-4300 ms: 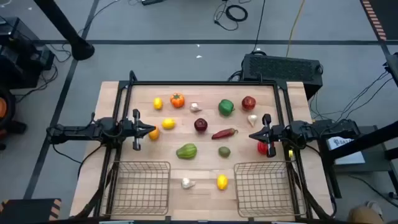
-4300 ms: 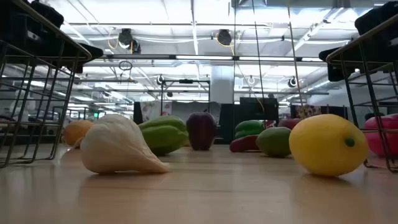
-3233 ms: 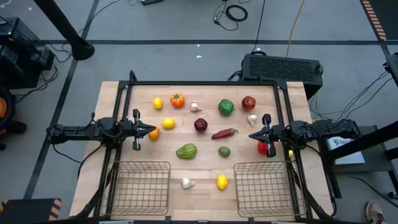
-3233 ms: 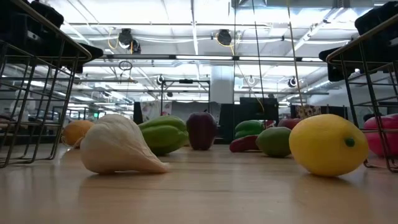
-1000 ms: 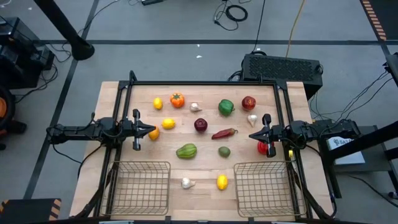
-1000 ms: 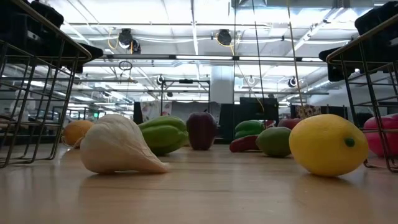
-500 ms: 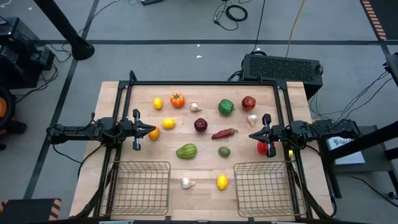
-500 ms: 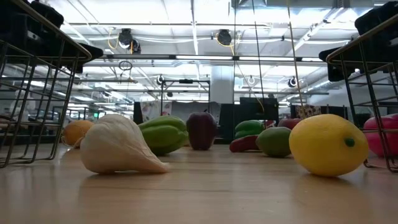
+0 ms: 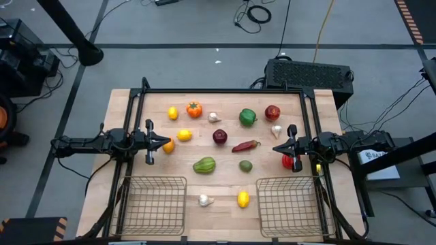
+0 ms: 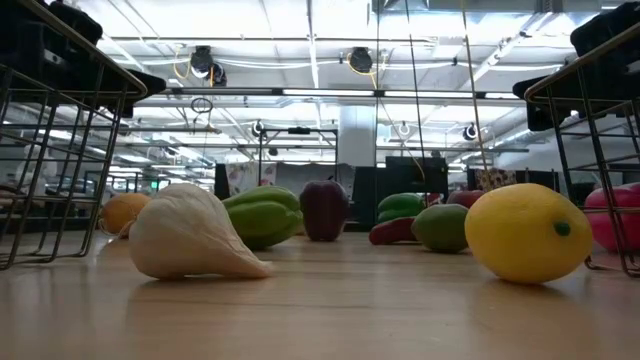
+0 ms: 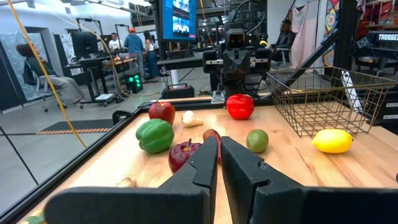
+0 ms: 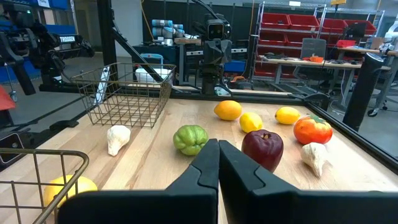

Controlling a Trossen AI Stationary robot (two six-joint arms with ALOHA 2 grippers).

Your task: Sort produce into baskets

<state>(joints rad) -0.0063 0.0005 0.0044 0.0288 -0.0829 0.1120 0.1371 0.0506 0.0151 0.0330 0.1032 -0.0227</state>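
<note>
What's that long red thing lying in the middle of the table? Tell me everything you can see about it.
It is a red chili, a glossy toy pepper, long and slightly curved, with a dull stem at one end. It lies flat on the wooden table near the middle, between a dark red apple and a small green fruit, touching neither. No end effector is on it.
</note>
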